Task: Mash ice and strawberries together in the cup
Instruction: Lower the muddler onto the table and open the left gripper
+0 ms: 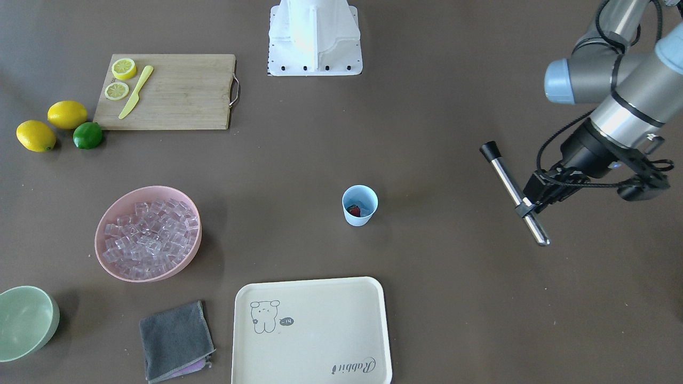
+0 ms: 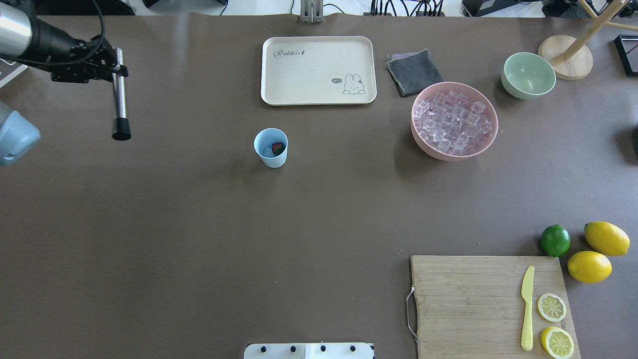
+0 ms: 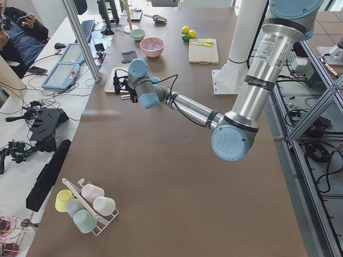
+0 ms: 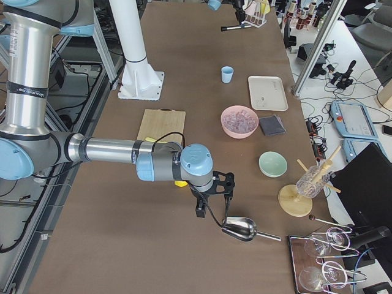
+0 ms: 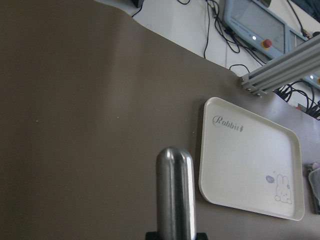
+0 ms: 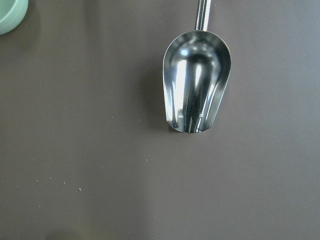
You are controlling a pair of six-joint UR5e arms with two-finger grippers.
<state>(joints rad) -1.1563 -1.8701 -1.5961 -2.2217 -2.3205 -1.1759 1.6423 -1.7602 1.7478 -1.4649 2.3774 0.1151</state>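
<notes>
A: Count, left to right off the cup?
B: Well left: left pincer pinching one muddler. Inside cup: one strawberry. Right of cup: one pink bowl, ice heaped, uncountable. Farther right: right pincer, spread wide.

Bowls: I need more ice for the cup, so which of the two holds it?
The pink bowl, piled with clear ice cubes; the pale green bowl beside it looks empty.

Cutting board: 2 lemon halves, 1 knife on it; 2 lemons, 1 lime beside; 2 bowls, 1 cup beyond.
</notes>
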